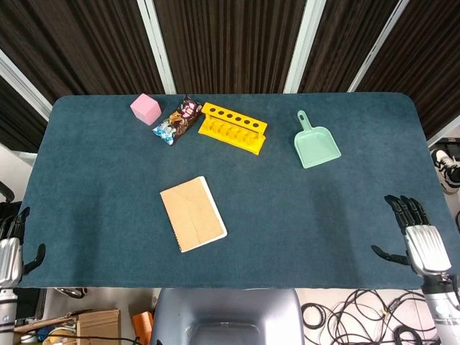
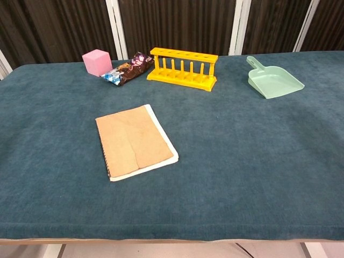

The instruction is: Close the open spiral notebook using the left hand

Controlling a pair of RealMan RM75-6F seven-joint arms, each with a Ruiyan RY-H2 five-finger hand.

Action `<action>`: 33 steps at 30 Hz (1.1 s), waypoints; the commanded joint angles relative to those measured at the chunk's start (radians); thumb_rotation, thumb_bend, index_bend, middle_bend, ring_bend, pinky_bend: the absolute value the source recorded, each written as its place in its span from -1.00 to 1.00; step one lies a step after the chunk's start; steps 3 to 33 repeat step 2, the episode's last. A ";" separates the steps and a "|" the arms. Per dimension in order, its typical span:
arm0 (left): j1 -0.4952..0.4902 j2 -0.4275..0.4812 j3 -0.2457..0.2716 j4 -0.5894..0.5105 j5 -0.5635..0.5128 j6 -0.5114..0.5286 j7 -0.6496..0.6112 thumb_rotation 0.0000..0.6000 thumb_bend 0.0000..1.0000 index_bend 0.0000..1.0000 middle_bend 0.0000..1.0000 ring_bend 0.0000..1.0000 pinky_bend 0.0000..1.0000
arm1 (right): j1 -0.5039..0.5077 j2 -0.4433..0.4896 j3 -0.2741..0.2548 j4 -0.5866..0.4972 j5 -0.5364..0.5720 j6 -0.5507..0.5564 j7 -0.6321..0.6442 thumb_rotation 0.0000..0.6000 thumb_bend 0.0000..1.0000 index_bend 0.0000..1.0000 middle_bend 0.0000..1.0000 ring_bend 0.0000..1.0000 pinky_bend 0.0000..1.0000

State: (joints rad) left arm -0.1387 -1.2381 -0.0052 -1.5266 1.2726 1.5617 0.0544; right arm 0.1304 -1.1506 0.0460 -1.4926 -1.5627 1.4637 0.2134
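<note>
The spiral notebook (image 1: pixel 192 213) lies closed on the blue table, its brown cover up and its spiral along the left edge; the chest view shows the notebook (image 2: pixel 134 141) flat with white pages peeking out on the right. My left hand (image 1: pixel 10 250) hangs off the table's left front corner, fingers apart, holding nothing. Over the right front corner, my right hand (image 1: pixel 415 236) is also empty with fingers spread. Neither hand appears in the chest view.
Along the far side stand a pink cube (image 1: pixel 146 108), a snack packet (image 1: pixel 177 120), a yellow tube rack (image 1: pixel 232 128) and a green dustpan (image 1: pixel 315 142). The blue table (image 1: pixel 302 215) stretches bare around the notebook.
</note>
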 commanded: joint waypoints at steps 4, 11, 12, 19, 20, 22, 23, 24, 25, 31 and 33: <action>0.073 -0.005 0.054 -0.023 0.062 0.066 -0.002 1.00 -0.21 -0.88 -0.67 -0.80 -0.78 | -0.004 -0.004 -0.010 0.005 -0.016 0.007 0.010 1.00 -1.00 -1.00 -0.85 -1.00 -0.83; 0.073 -0.005 0.054 -0.023 0.062 0.066 -0.002 1.00 -0.21 -0.88 -0.67 -0.80 -0.78 | -0.004 -0.004 -0.010 0.005 -0.016 0.007 0.010 1.00 -1.00 -1.00 -0.85 -1.00 -0.83; 0.073 -0.005 0.054 -0.023 0.062 0.066 -0.002 1.00 -0.21 -0.88 -0.67 -0.80 -0.78 | -0.004 -0.004 -0.010 0.005 -0.016 0.007 0.010 1.00 -1.00 -1.00 -0.85 -1.00 -0.83; 0.073 -0.005 0.054 -0.023 0.062 0.066 -0.002 1.00 -0.21 -0.88 -0.67 -0.80 -0.78 | -0.004 -0.004 -0.010 0.005 -0.016 0.007 0.010 1.00 -1.00 -1.00 -0.85 -1.00 -0.83; 0.073 -0.005 0.054 -0.023 0.062 0.066 -0.002 1.00 -0.21 -0.88 -0.67 -0.80 -0.78 | -0.004 -0.004 -0.010 0.005 -0.016 0.007 0.010 1.00 -1.00 -1.00 -0.85 -1.00 -0.83; 0.073 -0.005 0.054 -0.023 0.062 0.066 -0.002 1.00 -0.21 -0.88 -0.67 -0.80 -0.78 | -0.004 -0.004 -0.010 0.005 -0.016 0.007 0.010 1.00 -1.00 -1.00 -0.85 -1.00 -0.83; 0.073 -0.005 0.054 -0.023 0.062 0.066 -0.002 1.00 -0.21 -0.88 -0.67 -0.80 -0.78 | -0.004 -0.004 -0.010 0.005 -0.016 0.007 0.010 1.00 -1.00 -1.00 -0.85 -1.00 -0.83; 0.073 -0.005 0.054 -0.023 0.062 0.066 -0.002 1.00 -0.21 -0.88 -0.67 -0.80 -0.78 | -0.004 -0.004 -0.010 0.005 -0.016 0.007 0.010 1.00 -1.00 -1.00 -0.85 -1.00 -0.83; 0.073 -0.005 0.054 -0.023 0.062 0.066 -0.002 1.00 -0.21 -0.88 -0.67 -0.80 -0.78 | -0.004 -0.004 -0.010 0.005 -0.016 0.007 0.010 1.00 -1.00 -1.00 -0.85 -1.00 -0.83; 0.073 -0.005 0.054 -0.023 0.062 0.066 -0.002 1.00 -0.21 -0.88 -0.67 -0.80 -0.78 | -0.004 -0.004 -0.010 0.005 -0.016 0.007 0.010 1.00 -1.00 -1.00 -0.85 -1.00 -0.83; 0.073 -0.005 0.054 -0.023 0.062 0.066 -0.002 1.00 -0.21 -0.88 -0.67 -0.80 -0.78 | -0.004 -0.004 -0.010 0.005 -0.016 0.007 0.010 1.00 -1.00 -1.00 -0.85 -1.00 -0.83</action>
